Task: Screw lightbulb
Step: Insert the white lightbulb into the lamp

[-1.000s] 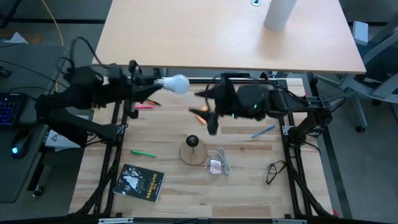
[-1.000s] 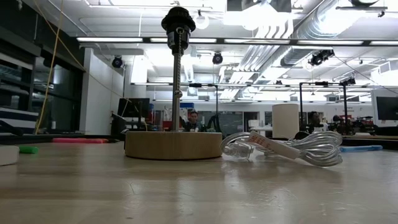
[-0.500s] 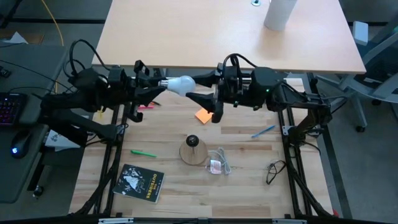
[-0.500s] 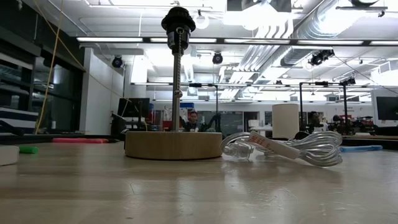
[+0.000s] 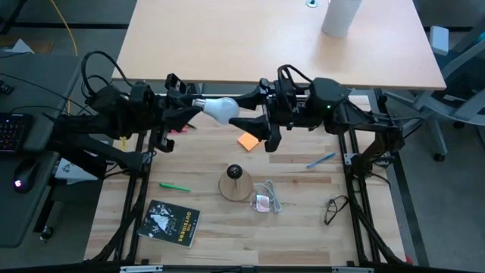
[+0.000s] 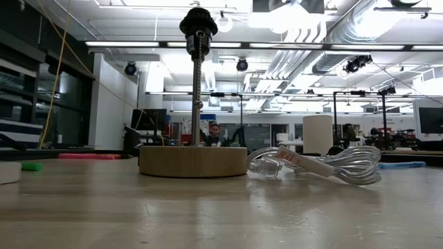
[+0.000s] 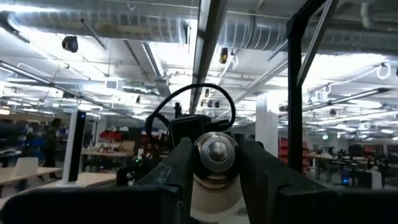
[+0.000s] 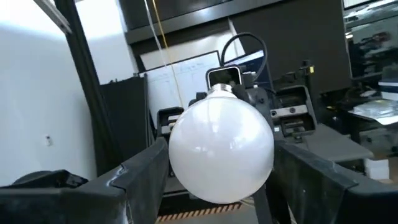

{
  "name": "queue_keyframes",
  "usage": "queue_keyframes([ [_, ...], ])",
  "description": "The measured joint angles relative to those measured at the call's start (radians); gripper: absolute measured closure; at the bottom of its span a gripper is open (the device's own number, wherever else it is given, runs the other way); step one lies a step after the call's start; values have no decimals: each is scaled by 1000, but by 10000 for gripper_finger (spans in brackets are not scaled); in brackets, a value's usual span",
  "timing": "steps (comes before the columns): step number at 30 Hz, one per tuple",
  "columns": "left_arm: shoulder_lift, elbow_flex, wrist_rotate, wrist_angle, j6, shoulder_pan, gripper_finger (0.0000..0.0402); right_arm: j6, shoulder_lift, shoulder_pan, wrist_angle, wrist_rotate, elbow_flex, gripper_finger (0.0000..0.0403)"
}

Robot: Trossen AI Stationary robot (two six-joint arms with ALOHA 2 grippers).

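While left pincer (image 5: 191, 107) grips lightbulb (image 5: 220, 110) (base), right pincer (image 5: 246, 120) straddles globe

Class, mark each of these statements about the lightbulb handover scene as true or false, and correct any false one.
1. The left pincer holds the lightbulb by its threaded base. True.
2. The lightbulb is already screwed into the lamp socket. False: it is held in the air between the two arms, away from the socket.
3. The right pincer has its fingers on either side of the bulb's white globe. True.
4. The orange note lies on top of the black book. False: the note lies on the table under the right arm, far from the book.
5. The lamp's wooden base stands upright on the table. True.
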Motion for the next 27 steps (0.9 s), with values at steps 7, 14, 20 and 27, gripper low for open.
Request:
queue_keyframes([
  [7, -34, -3, -51, -56, 48, 3, 317, 6, -13, 0, -31, 117, 0, 132],
  [14, -76, -4, -99, -112, 79, 4, 317, 5, -24, 1, -32, 130, 0, 133],
  [20, -89, -3, -140, -125, 90, 6, 317, -3, -31, 3, -32, 93, 2, 133],
  [27, -102, -3, -139, -150, 84, 6, 317, 37, -43, -5, -97, 102, 2, 105],
])
